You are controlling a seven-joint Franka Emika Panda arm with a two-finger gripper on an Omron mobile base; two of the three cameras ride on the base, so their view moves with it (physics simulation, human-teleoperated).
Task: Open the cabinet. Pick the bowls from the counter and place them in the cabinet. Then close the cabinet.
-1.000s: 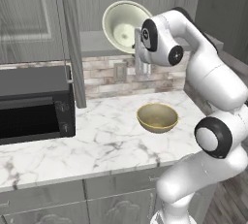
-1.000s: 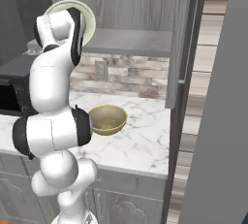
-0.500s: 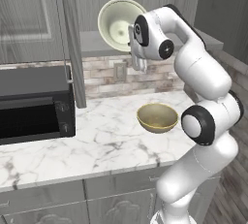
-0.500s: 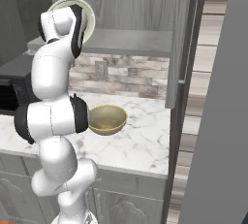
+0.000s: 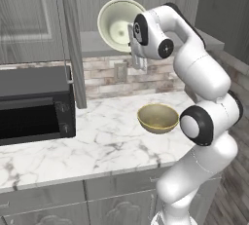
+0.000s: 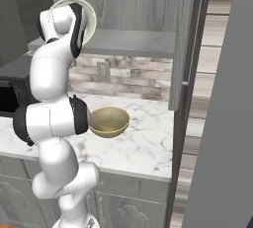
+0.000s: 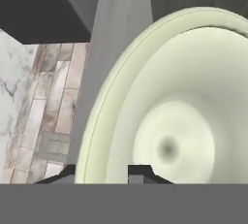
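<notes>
Above the cabinet (image 5: pixel 34 14) shelf's front edge, we keep our gripper (image 7: pixel 99 169) fingers clamped astride the cream bowl (image 5: pixel 116 22) rim, drawing it out level.

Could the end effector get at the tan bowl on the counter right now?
Probably not yet: the end effector is up at the open cabinet, clamped on the cream bowl's rim. The tan bowl sits uncovered on the counter, so the way is free once that bowl is released.
</notes>
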